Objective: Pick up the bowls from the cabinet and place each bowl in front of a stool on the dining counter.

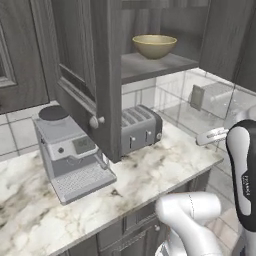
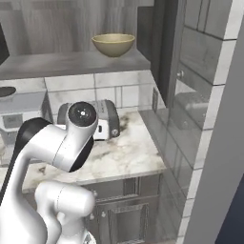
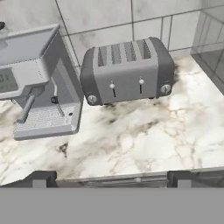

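Bowl-wise, you've got the tan-olive bowl (image 1: 154, 46) sitting upright on the grey inner shelf (image 1: 150, 66) of the open cabinet (image 1: 92, 75), up above the toaster (image 3: 127, 71). Your fingers (image 3: 111, 178) are spread wide open with nothing between them, down low and aimed at the marble tabletop (image 3: 144, 140) in front of the toaster. So the bowl's well apart from them, way higher up. Coffee machine (image 3: 37, 83) sits just beside the toaster.

Glossy white rounded arm (image 2: 52, 143) segments, black joint bands, round dark end cap, small dark lettering on one link
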